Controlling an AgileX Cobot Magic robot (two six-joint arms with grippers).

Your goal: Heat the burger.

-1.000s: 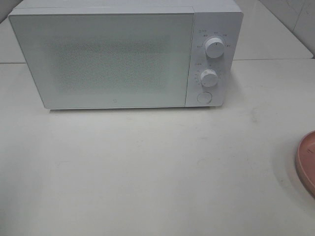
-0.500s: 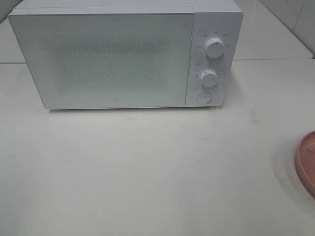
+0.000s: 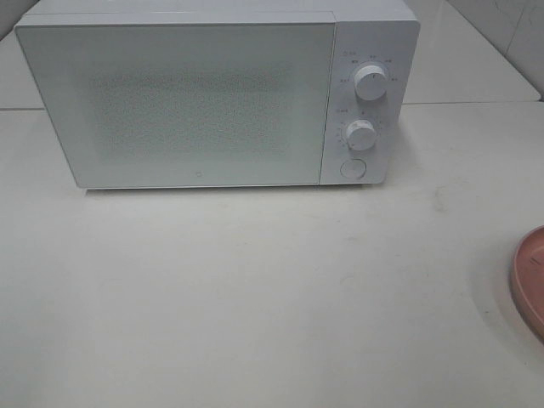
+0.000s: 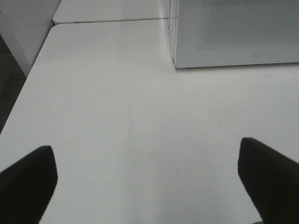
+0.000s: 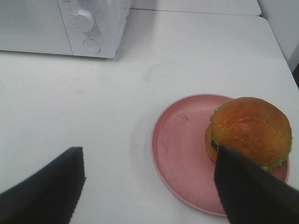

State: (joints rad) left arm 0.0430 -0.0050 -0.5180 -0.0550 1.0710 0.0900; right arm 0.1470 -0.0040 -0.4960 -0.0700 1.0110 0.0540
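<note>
The burger (image 5: pixel 250 128), with a glossy brown bun and a green lettuce frill, sits on the far side of a round pink plate (image 5: pixel 180 154) in the right wrist view. My right gripper (image 5: pixel 152 186) is open above the table, its fingers (image 5: pixel 44 191) spread wide, one close beside the burger. The plate's rim (image 3: pixel 525 280) shows at the right edge of the high view; the burger is out of that view. The white microwave (image 3: pixel 204 93) stands at the back with its door shut. My left gripper (image 4: pixel 149 182) is open and empty over bare table.
The microwave has two knobs (image 3: pixel 371 81) and a round button (image 3: pixel 352 168) on its right panel. The table's left edge (image 4: pixel 25 88) drops off in the left wrist view. A tiled wall (image 3: pixel 510 34) stands at the back right.
</note>
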